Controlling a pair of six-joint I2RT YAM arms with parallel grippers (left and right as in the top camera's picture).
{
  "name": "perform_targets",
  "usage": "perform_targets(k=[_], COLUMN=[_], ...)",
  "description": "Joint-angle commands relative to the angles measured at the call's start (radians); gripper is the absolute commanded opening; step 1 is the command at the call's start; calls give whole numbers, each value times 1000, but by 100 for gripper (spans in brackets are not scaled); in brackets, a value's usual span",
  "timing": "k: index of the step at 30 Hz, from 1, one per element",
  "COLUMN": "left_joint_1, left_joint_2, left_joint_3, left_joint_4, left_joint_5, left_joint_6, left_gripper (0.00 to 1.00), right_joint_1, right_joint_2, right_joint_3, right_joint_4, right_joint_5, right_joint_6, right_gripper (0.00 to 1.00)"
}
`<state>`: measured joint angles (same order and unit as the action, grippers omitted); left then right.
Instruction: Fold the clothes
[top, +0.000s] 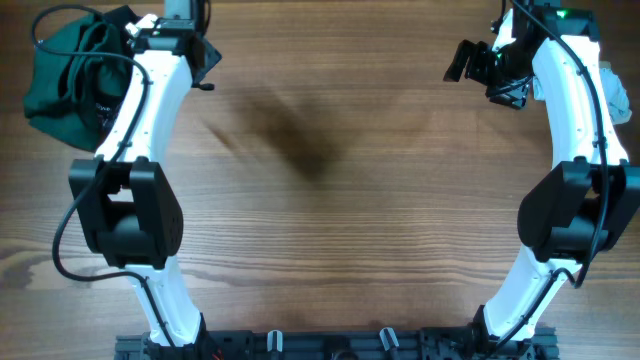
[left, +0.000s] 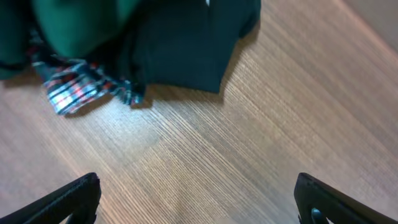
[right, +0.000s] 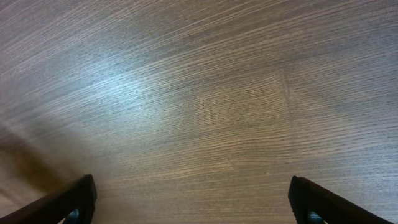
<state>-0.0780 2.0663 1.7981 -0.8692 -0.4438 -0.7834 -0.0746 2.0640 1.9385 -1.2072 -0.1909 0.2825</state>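
The clothes, a dark green garment, lie bunched at the table's far left corner. In the left wrist view the clothes rest on a black shirt with a red-blue plaid part. My left gripper hovers just right of the pile. It is open, with only bare wood between its fingers. My right gripper is at the far right, also open over bare table, far from the clothes.
A small pale cloth lies at the far right edge, behind the right arm. The wooden table stretches between the two arms. Both arm bases stand at the near edge.
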Motion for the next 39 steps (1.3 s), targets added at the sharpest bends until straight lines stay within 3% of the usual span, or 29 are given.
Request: perform_targets(k=[1, 6, 9, 15, 35, 37, 39], left_joint_1=[17, 78, 134, 188, 264, 266, 266], left_joint_2=[-27, -22, -22, 6, 154, 164, 167], left_joint_3=[-1, -1, -1, -1, -1, -1, -1], left_joint_4=[-5, -11, 66, 138, 311, 329, 343], left_joint_5=[-208, -188, -80, -18, 42, 48, 51], left_joint_6=[-123, -171, -105, -84, -31, -31, -31], left_gripper=[100, 100, 100, 97, 98, 93, 75], right_joint_1=[1, 1, 1, 1, 1, 1, 1], right_joint_2=[-13, -13, -13, -13, -13, -13, -13], right_joint_3=[10, 10, 10, 10, 10, 10, 10], right_joint_4=[1, -2, -2, -6, -32, -33, -33], right_joint_5=[-11, -8, -8, -9, -13, -12, -13], right_joint_6=[-23, -25, -26, -21, -20, -20, -20], right_gripper=[100, 100, 100, 100, 100, 100, 100])
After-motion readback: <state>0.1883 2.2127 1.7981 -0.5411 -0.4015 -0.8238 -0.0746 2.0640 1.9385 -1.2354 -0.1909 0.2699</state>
